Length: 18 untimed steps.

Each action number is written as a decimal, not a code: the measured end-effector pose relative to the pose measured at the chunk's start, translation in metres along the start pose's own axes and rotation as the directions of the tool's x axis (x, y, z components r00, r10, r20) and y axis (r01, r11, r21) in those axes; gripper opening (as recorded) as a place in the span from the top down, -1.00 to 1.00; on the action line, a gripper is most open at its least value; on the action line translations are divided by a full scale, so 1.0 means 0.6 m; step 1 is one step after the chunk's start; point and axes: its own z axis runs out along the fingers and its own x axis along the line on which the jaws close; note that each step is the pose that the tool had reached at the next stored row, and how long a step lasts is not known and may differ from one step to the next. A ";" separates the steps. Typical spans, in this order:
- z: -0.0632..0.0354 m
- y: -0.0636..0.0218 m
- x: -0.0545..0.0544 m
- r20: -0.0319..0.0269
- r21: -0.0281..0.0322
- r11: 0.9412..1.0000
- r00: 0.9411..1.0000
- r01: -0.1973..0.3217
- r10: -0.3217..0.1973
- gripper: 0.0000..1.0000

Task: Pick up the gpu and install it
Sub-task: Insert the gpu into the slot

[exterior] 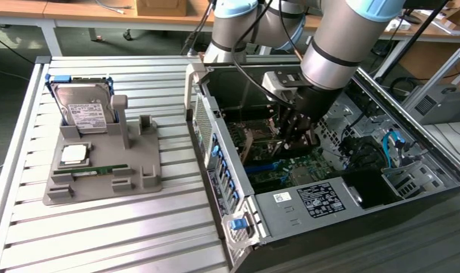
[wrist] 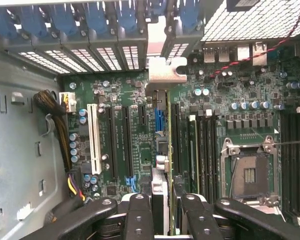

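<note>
My gripper (exterior: pixel 293 135) reaches down inside the open computer case (exterior: pixel 214 142), low over the motherboard (exterior: pixel 290 168). In the wrist view the gpu (wrist: pixel 165 71) appears edge-on: a thin card running from between my fingers (wrist: pixel 138 212) to its silver bracket at the case's rear slot openings. My gripper (wrist: pixel 167 202) is shut on the card's upper edge. The card stands upright along the expansion slots (wrist: pixel 126 145), beside the blue slot (wrist: pixel 158 120). I cannot tell whether its lower edge sits in a slot.
On the exterior view's left a grey tray (exterior: pixel 100 182) on the slatted table holds a hard drive (exterior: pixel 82 108), a processor (exterior: pixel 74 153) and a memory stick (exterior: pixel 97 169). The case's walls, drive cage (exterior: pixel 404 179) and cable bundle (wrist: pixel 55 125) ring the gripper closely.
</note>
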 end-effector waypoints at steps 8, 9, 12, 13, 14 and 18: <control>0.002 0.006 -0.001 -0.025 0.001 1.000 1.000 -0.001 0.001 0.46; 0.002 0.008 -0.003 -0.025 0.001 1.000 1.000 -0.001 0.001 0.46; 0.004 0.013 -0.006 -0.025 0.001 1.000 1.000 -0.001 0.001 0.46; 0.005 0.014 -0.005 -0.025 0.001 1.000 1.000 -0.001 0.001 0.46; 0.005 0.016 -0.005 -0.026 0.001 1.000 1.000 -0.001 0.001 0.46; 0.008 0.023 -0.005 -0.025 0.001 1.000 1.000 0.000 0.000 0.46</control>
